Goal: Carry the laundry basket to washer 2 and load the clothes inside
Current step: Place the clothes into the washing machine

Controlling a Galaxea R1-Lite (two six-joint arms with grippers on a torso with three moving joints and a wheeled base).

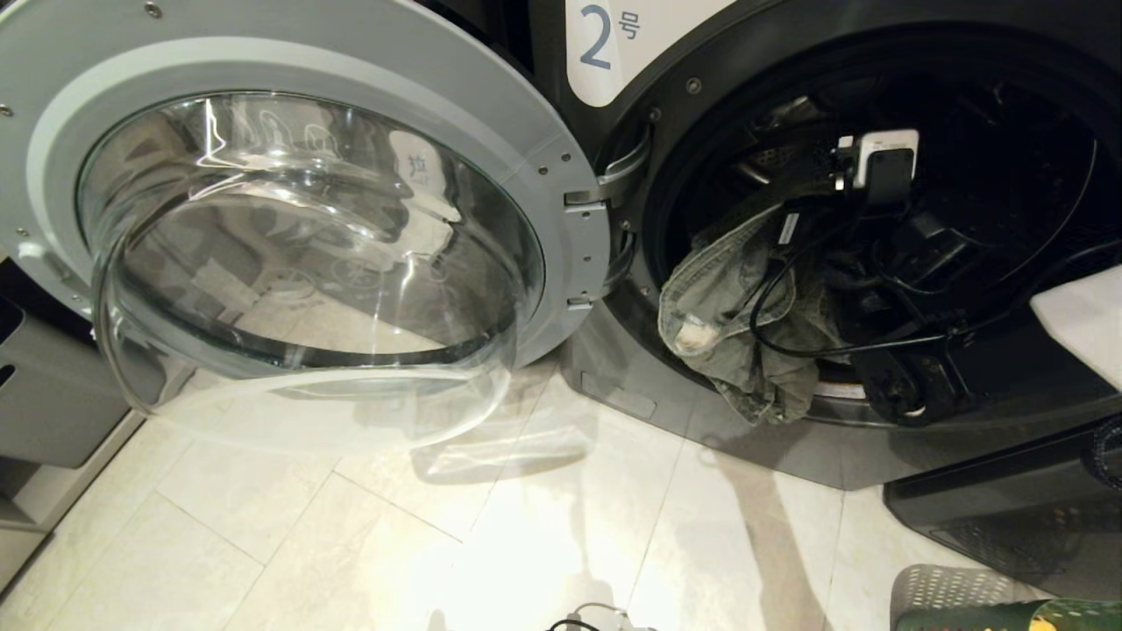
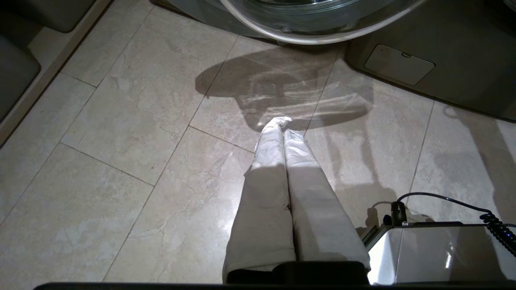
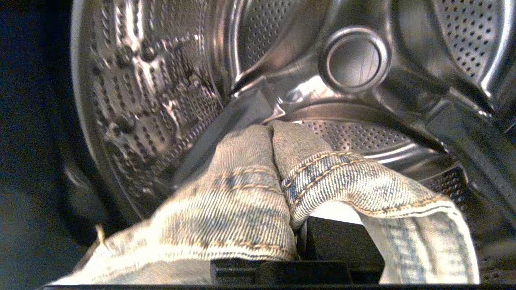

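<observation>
Pale marble-look floor tiles [image 1: 368,535] fill the lower half of the head view, with washer 2 [image 1: 614,53] across the top and its glass door [image 1: 298,237] swung open at the upper left. Loading is judged partly done: the grey denim jeans [image 1: 736,315] hang half over the lip of the drum opening at centre right, their lower folds outside the drum, while the laundry basket [image 1: 951,592] sits at the lower right corner with something green and yellow at its edge. Whether more of the clothes remain in it cannot be told. The right gripper [image 3: 278,133] is reached into the steel drum [image 3: 161,100], its cloth-covered fingers pressed narrowly together with the jeans' waistband draped over them, so it grips the denim; the arm's dark links and cables occupy the opening in the head view. The left gripper [image 2: 284,123] is parked low over the floor, fingers closed and empty, pointing toward the door's lower rim.
</observation>
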